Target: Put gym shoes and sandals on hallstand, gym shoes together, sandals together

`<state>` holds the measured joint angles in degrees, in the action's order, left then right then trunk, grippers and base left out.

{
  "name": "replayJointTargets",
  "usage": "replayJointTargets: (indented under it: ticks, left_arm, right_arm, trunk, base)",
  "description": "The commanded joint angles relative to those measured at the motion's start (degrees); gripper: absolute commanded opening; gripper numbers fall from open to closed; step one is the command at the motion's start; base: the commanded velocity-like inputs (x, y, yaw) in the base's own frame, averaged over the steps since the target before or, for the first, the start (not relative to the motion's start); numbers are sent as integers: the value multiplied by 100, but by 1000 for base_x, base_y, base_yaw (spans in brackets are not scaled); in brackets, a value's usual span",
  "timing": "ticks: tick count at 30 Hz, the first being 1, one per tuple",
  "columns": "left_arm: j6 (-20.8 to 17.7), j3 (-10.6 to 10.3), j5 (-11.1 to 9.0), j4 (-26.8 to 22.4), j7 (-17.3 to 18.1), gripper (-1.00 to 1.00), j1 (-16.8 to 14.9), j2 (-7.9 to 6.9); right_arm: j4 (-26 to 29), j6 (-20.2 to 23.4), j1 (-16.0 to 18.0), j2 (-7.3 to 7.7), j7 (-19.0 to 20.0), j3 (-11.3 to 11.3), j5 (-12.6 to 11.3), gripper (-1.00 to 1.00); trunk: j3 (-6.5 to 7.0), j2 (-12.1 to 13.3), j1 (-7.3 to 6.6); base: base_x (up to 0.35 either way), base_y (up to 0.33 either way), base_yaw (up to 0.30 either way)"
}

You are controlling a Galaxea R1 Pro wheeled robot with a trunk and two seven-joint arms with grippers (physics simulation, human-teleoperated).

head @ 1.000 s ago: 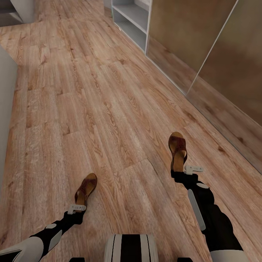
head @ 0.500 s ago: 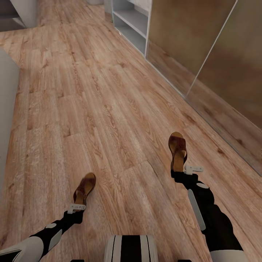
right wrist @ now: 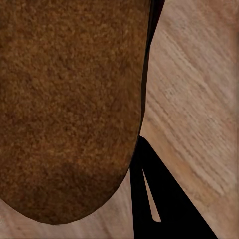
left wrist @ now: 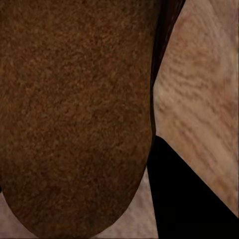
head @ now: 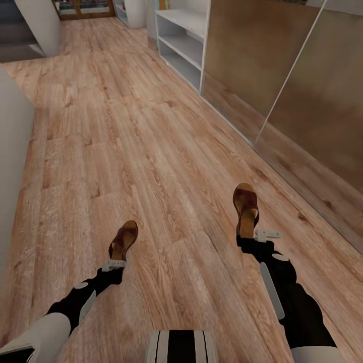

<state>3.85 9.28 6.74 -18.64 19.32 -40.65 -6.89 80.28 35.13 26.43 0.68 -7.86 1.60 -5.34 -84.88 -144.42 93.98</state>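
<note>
Carrying step: each arm held one sandal out ahead, lower half of the frame. Best kept level and clear of the corridor floor (head: 126, 126) until the hallstand (head: 184, 43) (upper middle, along the wall) was within reach. Left gripper (head: 115, 263) was closed on the left sandal (head: 124, 240); right gripper (head: 258, 234) was closed on the right sandal (head: 246, 206). How wide the jaws stood couldn't be told.
</note>
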Motion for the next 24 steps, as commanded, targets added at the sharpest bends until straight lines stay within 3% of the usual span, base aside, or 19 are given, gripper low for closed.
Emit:
replayJointTargets:
  ticks: [1,2,3,5,7,9,10,13,14,15,18,24]
  left_arm:
    - [-119,83,85,-194,24,-100,-5,21]
    - [-357,83,81,-471,26,-100,-5,51]
    - [-926,78,71,-1132,33,-100,-5,138]
    - [-1226,76,68,-1503,35,-100,-9,223]
    - [-1684,74,71,-2020,36,-100,-14,430]
    - [-1958,74,72,-2241,37,-100,-24,541]
    - [-2410,74,66,-2561,41,-100,-37,698]
    - [-2496,74,52,-2661,44,-100,-41,784]
    - [-2561,77,41,-2714,40,-100,-40,900]
    - [-2609,76,40,-2724,39,-100,-40,924]
    - [-2926,77,40,-2738,38,-100,-40,968]
    - [-3045,128,44,-2741,43,-100,-40,976]
  right_arm:
    - [6,24,2,2,-55,-7,-69,-100]
    - [6,23,2,2,-53,-11,-65,-100]
    - [6,21,2,2,-50,-23,-40,-100]
    - [6,21,2,2,-49,-26,-35,-100]
    - [11,20,2,2,-49,-28,-31,-100]
    - [13,20,2,2,-49,-28,-30,-100]
    - [14,20,2,2,-54,-28,-28,-100]
    - [14,20,2,2,-56,-28,-28,-100]
    - [14,20,2,2,-57,-29,-26,-100]
    - [14,20,2,2,-57,-29,-25,-100]
    - [14,20,2,-4,-58,-32,-28,-100]
    - [14,20,2,-6,-58,-36,-29,-100]
  trunk:
    - [19,0,-3]
    - [41,1,-6]
    - [63,3,-9]
    - [108,5,-14]
    - [152,8,-19]
    - [196,11,-24]
    - [218,12,-27]
    - [285,16,-34]
    - [307,18,-37]
    - [331,19,-39]
    - [414,23,-47]
    - [601,31,-63]
  base:
    - [0,0,0]
    - [0,0,0]
    - [0,0,0]
    - [0,0,0]
    - [0,0,0]
    - [0,0,0]
    - [0,0,0]
    - [0,0,0]
    - [0,0,0]
    - [0,0,0]
    - [0,0,0]
    - [0,0,0]
